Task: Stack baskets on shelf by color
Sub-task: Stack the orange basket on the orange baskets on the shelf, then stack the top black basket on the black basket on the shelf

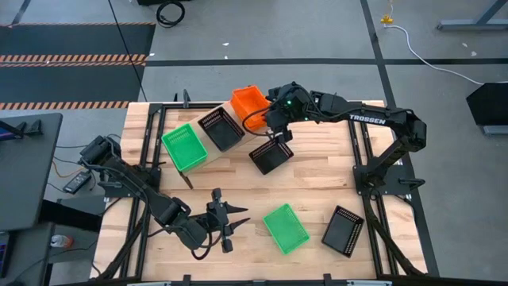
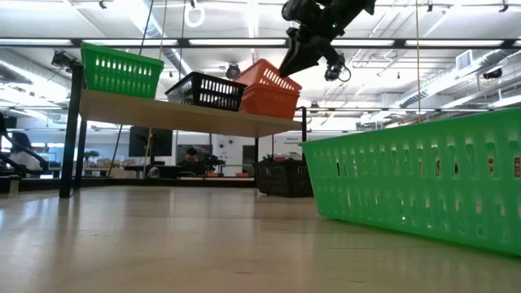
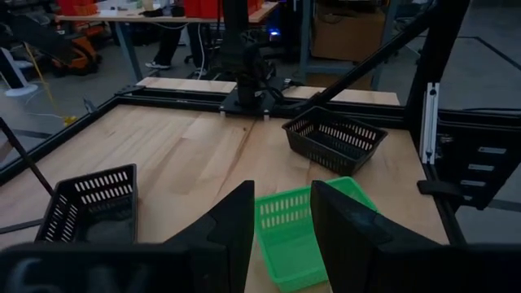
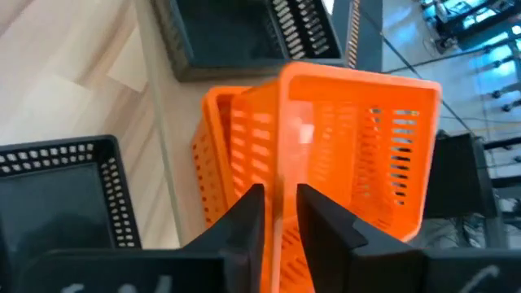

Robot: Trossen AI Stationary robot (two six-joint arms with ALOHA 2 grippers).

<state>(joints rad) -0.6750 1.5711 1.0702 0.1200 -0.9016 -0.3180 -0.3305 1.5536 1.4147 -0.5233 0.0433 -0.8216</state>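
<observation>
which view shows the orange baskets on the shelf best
The right wrist view: the orange baskets fill it, one tilted in another, just past the right pincer. The high view shows only an orange patch at the shelf end; the low view shows them side-on; the left wrist view misses them.

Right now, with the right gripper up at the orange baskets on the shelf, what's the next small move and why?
Probably open a little wider and lift straight up. The right gripper straddles the rim of the top orange basket, which sits tilted in the orange one beneath on the shelf, so it looks placed.
</observation>
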